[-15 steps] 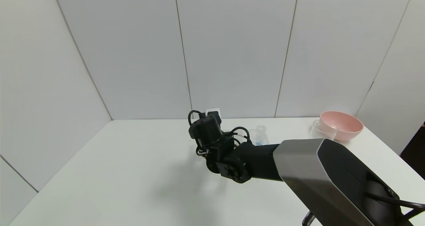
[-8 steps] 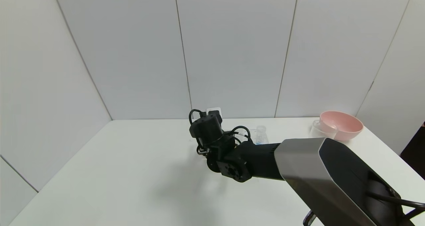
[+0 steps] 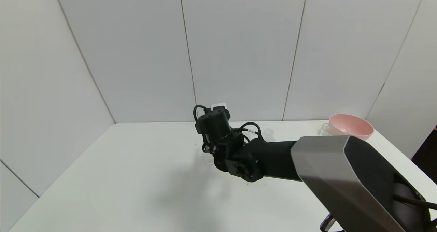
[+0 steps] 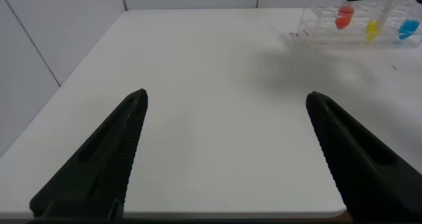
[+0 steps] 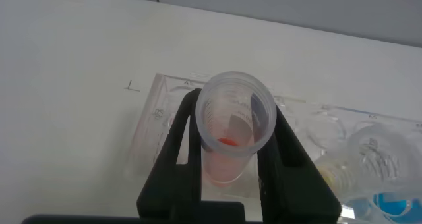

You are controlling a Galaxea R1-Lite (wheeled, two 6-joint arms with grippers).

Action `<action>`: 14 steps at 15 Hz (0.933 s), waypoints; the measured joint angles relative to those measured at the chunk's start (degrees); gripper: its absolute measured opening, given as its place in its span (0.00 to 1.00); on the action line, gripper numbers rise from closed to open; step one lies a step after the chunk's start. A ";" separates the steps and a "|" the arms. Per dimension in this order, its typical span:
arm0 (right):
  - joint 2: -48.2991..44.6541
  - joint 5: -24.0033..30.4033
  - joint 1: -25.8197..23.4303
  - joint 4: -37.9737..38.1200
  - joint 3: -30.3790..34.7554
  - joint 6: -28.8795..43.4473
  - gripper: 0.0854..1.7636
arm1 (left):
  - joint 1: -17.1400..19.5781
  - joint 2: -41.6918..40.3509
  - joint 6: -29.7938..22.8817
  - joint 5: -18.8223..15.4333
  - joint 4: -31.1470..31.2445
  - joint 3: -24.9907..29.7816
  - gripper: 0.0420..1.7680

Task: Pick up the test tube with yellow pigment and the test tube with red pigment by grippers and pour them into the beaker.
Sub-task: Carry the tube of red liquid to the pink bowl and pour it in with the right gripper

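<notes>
My right gripper (image 5: 234, 112) is shut on the test tube with red pigment (image 5: 232, 122), a clear tube with a little red-orange liquid, held just above the clear rack (image 5: 153, 122). The test tube with yellow pigment (image 4: 372, 30) stands in the rack between the red tube (image 4: 344, 16) and a blue one (image 4: 409, 28). In the head view my right wrist (image 3: 215, 126) hides the rack. The beaker (image 3: 327, 129) stands at the back right, beside the pink bowl. My left gripper (image 4: 225, 99) hangs open over bare table, far from the rack.
A pink bowl (image 3: 351, 128) sits at the table's far right corner. White wall panels close in the back and both sides. My right forearm (image 3: 327, 167) crosses the table's right half. The table's near edge (image 4: 198, 217) lies under the left gripper.
The right gripper has closed on the red tube and risen a little with it. The left arm has not moved.
</notes>
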 joint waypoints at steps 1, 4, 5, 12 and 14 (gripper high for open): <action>-0.90 0.09 0.02 0.04 0.00 -0.60 0.27 | 0.00 0.00 0.02 0.00 0.00 0.00 0.97; -3.02 0.01 0.37 0.24 0.02 -0.85 0.27 | 0.00 0.00 0.00 0.00 0.00 0.00 0.97; -3.61 0.01 0.56 0.22 0.02 -0.88 0.27 | 0.00 0.00 0.00 0.00 0.00 0.00 0.97; -6.30 -0.11 0.98 0.22 1.68 -0.88 0.27 | 0.00 0.00 0.00 0.00 0.00 0.00 0.97; -7.83 0.01 0.98 0.24 5.18 -1.07 0.27 | 0.00 0.00 0.02 -0.02 -0.02 0.00 0.97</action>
